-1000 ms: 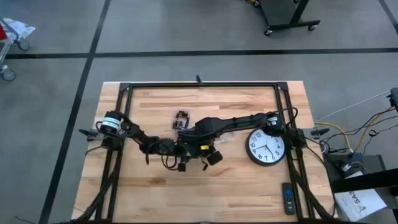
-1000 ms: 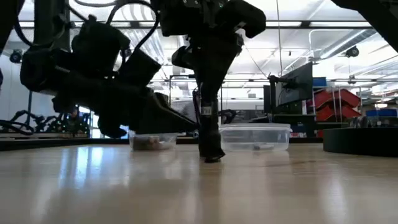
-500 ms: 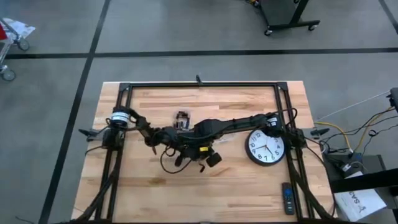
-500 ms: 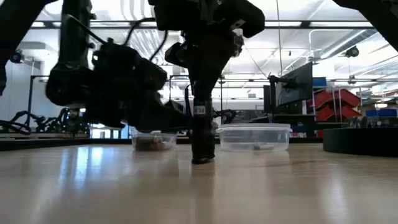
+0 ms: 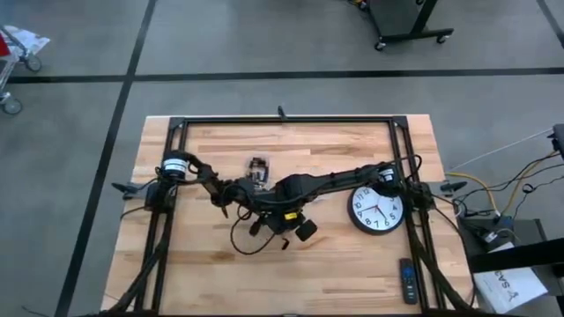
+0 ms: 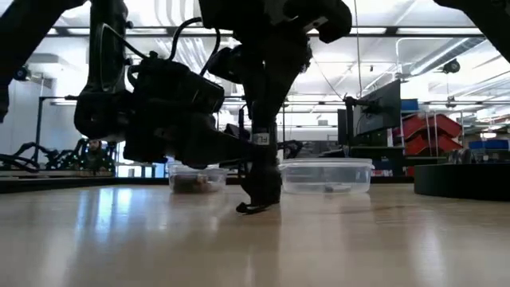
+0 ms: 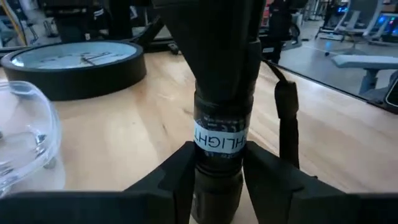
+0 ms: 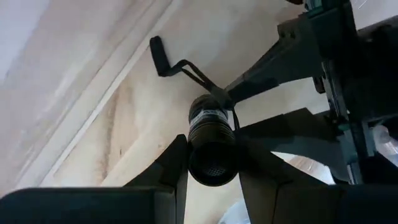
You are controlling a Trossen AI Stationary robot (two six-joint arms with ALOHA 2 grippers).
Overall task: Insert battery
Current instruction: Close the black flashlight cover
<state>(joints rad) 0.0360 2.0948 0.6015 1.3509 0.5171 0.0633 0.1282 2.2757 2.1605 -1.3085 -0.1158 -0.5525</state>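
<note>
A black flashlight [image 6: 263, 155] stands nearly upright over the middle of the table, with both grippers shut on it. A white label [image 7: 219, 142] rings its body, and its open top end [image 8: 212, 163] faces the right wrist camera. My right gripper [image 8: 212, 171] is at the top end and my left gripper [image 7: 219, 183] is lower on the body. In the high view they meet at mid-table, left gripper [image 5: 251, 204] beside right gripper [image 5: 275, 217]. The flashlight's wrist strap [image 6: 253, 207] hangs down to the tabletop. No battery shows. My left gripper pinches the flashlight's body just below the label [image 7: 217, 163] between its two fingers [image 7: 177, 177]. It comes about level from the table's left side, with the fingers across the body. My right gripper pinches the open top end [image 8: 214, 140] between its two fingers [image 8: 175, 163]. It comes from above, pointing down along the body, and the flashlight hangs upright below it.
A round wall clock [image 5: 376, 209] lies face up at the right, and a remote [image 5: 408, 280] lies near the front right corner. A small clear container [image 5: 257, 167] with dark contents sits just beyond the grippers. A second clear tub [image 6: 327, 175] stands behind them.
My left gripper has swung from the near side toward the far edge and in to the flashlight, and its fingers now close on the body. The flashlight, held by my right gripper, has shifted slightly toward the table's left, and its strap now trails on the table.
</note>
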